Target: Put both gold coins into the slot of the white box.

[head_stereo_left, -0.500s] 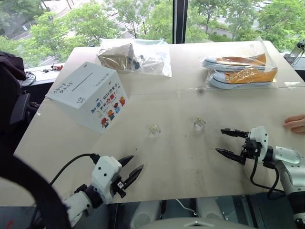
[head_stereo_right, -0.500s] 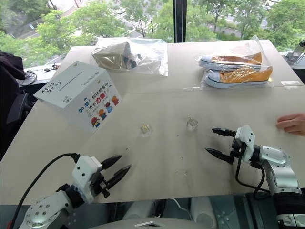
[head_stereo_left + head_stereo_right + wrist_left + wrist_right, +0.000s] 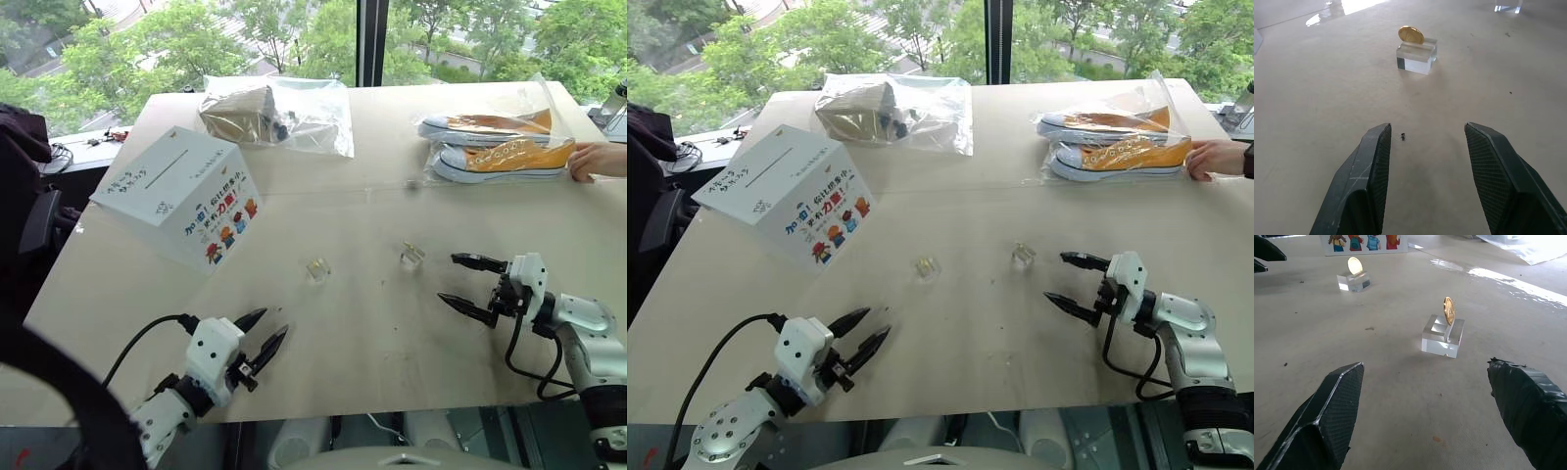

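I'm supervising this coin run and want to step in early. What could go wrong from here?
Each gold coin stands on edge on a small clear block; a finger closing off-centre could tip the coin off or shove the block. The slot on the tilted white box is thin, so a coin turned slightly may miss. A person's hand rests by the bagged shoes, and might come into the right gripper's way.

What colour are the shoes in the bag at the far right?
Orange uppers with white soles; they show best in the left eye view.
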You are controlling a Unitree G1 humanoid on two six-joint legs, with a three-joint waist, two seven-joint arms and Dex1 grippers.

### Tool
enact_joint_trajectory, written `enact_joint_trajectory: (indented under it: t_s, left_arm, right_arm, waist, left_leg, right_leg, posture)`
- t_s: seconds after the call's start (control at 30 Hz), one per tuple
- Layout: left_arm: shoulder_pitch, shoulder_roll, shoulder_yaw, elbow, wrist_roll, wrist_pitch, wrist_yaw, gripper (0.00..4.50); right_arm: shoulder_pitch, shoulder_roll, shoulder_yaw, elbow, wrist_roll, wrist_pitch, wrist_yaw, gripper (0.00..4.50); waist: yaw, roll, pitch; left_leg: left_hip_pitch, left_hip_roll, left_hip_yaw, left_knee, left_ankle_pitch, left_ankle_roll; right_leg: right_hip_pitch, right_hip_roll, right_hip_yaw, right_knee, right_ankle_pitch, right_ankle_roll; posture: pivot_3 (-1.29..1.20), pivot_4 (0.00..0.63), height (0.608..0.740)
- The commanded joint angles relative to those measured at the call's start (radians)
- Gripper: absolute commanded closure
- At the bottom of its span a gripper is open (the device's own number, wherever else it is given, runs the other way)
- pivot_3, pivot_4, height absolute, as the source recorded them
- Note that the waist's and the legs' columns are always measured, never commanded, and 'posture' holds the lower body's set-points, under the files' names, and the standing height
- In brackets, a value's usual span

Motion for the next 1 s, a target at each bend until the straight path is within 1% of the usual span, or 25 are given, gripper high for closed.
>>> enact_joint_trajectory:
  t_s: [0.03,0.33,0.5,0.67,0.8,1.0]
  left_arm:
    - [0.000,-0.002,-0.002,-0.015,0.003,-0.021,-0.003,2.09]
    - [0.001,-0.004,0.000,-0.031,-0.001,-0.013,0.001,2.09]
    - [0.001,-0.001,0.005,-0.040,-0.004,-0.013,-0.001,2.09]
    - [-0.031,0.017,0.008,-0.084,-0.029,0.010,-0.015,2.09]
    - [-0.096,0.064,0.002,-0.158,-0.111,0.097,-0.054,2.09]
    - [-0.195,0.128,0.009,-0.229,-0.188,0.216,-0.065,2.09]
  right_arm:
    - [-0.011,0.003,-0.007,-0.019,0.007,-0.021,-0.004,0.18]
    - [-0.014,0.014,-0.005,-0.025,0.010,-0.020,-0.013,0.18]
    - [-0.034,0.040,-0.009,-0.065,0.033,0.018,-0.053,0.18]
    - [-0.084,0.083,0.007,-0.154,0.034,0.096,-0.146,0.18]
    - [-0.130,0.094,0.076,-0.237,-0.069,0.212,-0.285,0.18]
    - [-0.148,0.109,0.154,-0.278,-0.151,0.293,-0.377,0.18]
  waist:
    - [0.001,0.000,0.000]
    - [0.002,0.000,0.000]
    - [0.001,0.000,0.000]
    - [0.002,0.000,0.000]
    - [0.004,0.000,0.000]
    - [0.003,0.000,0.000]
  left_leg:
    - [0.000,0.000,0.000,0.000,0.000,0.000]
    - [0.000,0.000,0.000,0.000,0.000,0.000]
    - [0.000,0.000,0.000,0.000,0.000,0.000]
    - [-0.001,0.001,0.000,0.000,0.000,0.000]
    - [-0.002,0.001,0.000,0.000,0.000,-0.001]
    - [-0.003,0.001,0.000,-0.002,0.002,-0.005]
  right_leg:
    - [0.000,0.000,0.000,0.000,0.000,0.000]
    - [0.000,0.000,0.000,0.000,0.000,0.000]
    - [0.000,0.000,0.000,0.000,0.000,0.000]
    - [-0.001,0.001,0.000,0.000,0.000,0.000]
    - [-0.002,0.001,0.000,0.000,0.000,0.000]
    - [-0.004,0.002,0.000,0.000,0.000,0.000]
  posture:
    - [0.00,0.150,0.740]
    - [0.00,0.150,0.740]
    - [0.00,0.150,0.740]
    - [0.00,0.150,0.740]
    - [0.00,0.150,0.740]
    - [0.00,0.150,0.740]
